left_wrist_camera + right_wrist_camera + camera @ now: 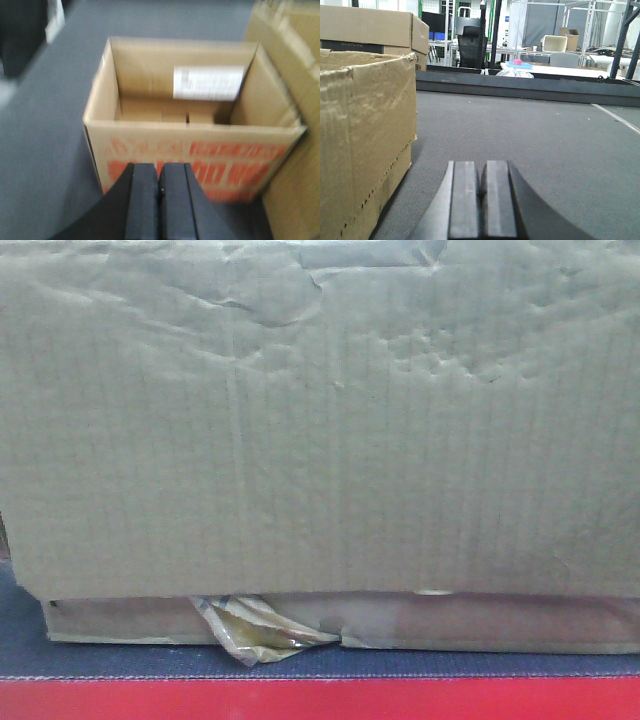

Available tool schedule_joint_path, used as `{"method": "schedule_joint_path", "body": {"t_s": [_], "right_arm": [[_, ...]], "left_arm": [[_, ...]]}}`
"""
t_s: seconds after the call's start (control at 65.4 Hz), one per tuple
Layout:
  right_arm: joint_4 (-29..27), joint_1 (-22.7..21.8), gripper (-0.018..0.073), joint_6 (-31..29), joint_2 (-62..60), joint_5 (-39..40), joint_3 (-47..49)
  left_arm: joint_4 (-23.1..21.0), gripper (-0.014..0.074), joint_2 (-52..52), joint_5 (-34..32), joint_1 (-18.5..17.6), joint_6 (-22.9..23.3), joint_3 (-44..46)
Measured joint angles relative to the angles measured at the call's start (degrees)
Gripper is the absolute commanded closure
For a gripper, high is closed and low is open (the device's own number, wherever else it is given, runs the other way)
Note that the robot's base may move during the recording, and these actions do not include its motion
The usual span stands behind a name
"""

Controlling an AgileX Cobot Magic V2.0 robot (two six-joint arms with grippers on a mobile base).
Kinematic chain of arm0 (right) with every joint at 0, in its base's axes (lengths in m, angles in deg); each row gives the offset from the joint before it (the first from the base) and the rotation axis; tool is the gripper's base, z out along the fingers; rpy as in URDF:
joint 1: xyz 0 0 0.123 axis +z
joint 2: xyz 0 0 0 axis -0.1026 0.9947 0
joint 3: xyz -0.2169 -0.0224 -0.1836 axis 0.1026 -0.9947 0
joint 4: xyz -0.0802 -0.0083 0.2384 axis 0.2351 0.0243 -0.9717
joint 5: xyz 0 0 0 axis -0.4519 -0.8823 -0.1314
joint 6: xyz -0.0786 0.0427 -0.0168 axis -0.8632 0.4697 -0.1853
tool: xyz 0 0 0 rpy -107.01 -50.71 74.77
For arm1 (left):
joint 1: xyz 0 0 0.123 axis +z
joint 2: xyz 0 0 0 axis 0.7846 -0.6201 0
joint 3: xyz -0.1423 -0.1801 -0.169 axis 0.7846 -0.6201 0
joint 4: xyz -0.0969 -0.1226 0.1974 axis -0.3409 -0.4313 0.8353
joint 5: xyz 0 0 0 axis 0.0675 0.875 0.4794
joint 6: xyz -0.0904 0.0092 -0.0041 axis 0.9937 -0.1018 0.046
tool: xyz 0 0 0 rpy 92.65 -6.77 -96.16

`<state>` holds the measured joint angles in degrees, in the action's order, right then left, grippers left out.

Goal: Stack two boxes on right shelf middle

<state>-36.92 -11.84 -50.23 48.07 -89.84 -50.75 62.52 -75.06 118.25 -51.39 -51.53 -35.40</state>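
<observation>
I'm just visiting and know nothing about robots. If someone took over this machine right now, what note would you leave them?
Left gripper: shut, empty, facing an open-topped cardboard box with red print.
Right gripper: shut, empty, beside a dented brown cardboard wall, not touching.
Front view: dented brown cardboard flap hangs down over the side of a brown cardboard box on the dark grey tabletop.
Done: no stacking yet; the two boxes stand side by side. Left: stacking them on the shelf, which no view shows; nothing is gripped.
</observation>
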Motion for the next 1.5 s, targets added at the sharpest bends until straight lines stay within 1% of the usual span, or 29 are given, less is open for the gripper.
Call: {"method": "schedule_joint_path", "body": {"t_s": [0.076,0.183,0.397,0.474,0.52,0.596,0.657,0.703,0.825,0.871,0.917,0.994,1.085,1.116,1.177,1.223,1.269,1.36,1.498], "right_arm": [[0.00,0.00,0.0724,0.00,0.00,0.00,0.00],[0.00,0.00,0.0724,0.00,0.00,0.00,0.00],[0.00,0.00,0.0724,0.00,0.00,0.00,0.00],[0.00,0.00,0.0724,0.00,0.00,0.00,0.00],[0.00,0.00,0.0724,0.00,0.00,0.00,0.00],[0.00,0.00,0.0724,0.00,0.00,0.00,0.00],[0.00,0.00,0.0724,0.00,0.00,0.00,0.00],[0.00,0.00,0.0724,0.00,0.00,0.00,0.00],[0.00,0.00,0.0724,0.00,0.00,0.00,0.00],[0.00,0.00,0.0724,0.00,0.00,0.00,0.00],[0.00,0.00,0.0724,0.00,0.00,0.00,0.00],[0.00,0.00,0.0724,0.00,0.00,0.00,0.00],[0.00,0.00,0.0724,0.00,0.00,0.00,0.00],[0.00,0.00,0.0724,0.00,0.00,0.00,0.00],[0.00,0.00,0.0724,0.00,0.00,0.00,0.00],[0.00,0.00,0.0724,0.00,0.00,0.00,0.00],[0.00,0.00,0.0724,0.00,0.00,0.00,0.00],[0.00,0.00,0.0724,0.00,0.00,0.00,0.00],[0.00,0.00,0.0724,0.00,0.00,0.00,0.00]], "left_arm": [[-0.35,0.0708,-6.88,2.69,0.00,0.00,3.78],[-1.83,0.0708,-14.37,3.61,0.00,0.00,7.63],[-4.36,0.0708,-25.60,5.88,0.00,0.00,14.26],[-4.90,0.0708,-30.14,8.27,0.08,-1.41,18.11],[-5.93,0.0708,-33.12,10.48,0.48,-3.46,21.35],[-8.59,0.0708,-37.81,14.39,2.48,-8.31,26.33],[-10.03,0.0708,-40.35,15.99,4.06,-10.11,29.39],[-10.57,0.0708,-42.13,16.64,5.89,-11.25,31.47],[-10.60,0.0708,-45.00,16.83,10.78,-12.55,35.91],[-9.61,0.0708,-45.84,16.83,12.24,-12.82,36.72],[-8.45,0.0703,-46.52,16.83,12.87,-12.95,37.07],[-6.35,0.0651,-47.55,17.09,13.10,-12.95,37.28],[-5.22,0.0510,-48.74,17.48,13.10,-13.16,37.28],[-5.11,0.0448,-48.99,17.57,13.10,-13.16,37.28],[-4.99,0.0351,-49.33,17.45,13.10,-13.29,37.28],[-4.86,0.0303,-49.61,16.70,13.10,-13.29,37.28],[-4.86,0.0286,-50.04,15.76,13.10,-13.29,37.28],[-4.74,0.0288,-51.62,14.15,13.10,-13.29,37.35],[-4.74,0.0288,-55.00,13.66,13.10,-13.29,37.35]]}}
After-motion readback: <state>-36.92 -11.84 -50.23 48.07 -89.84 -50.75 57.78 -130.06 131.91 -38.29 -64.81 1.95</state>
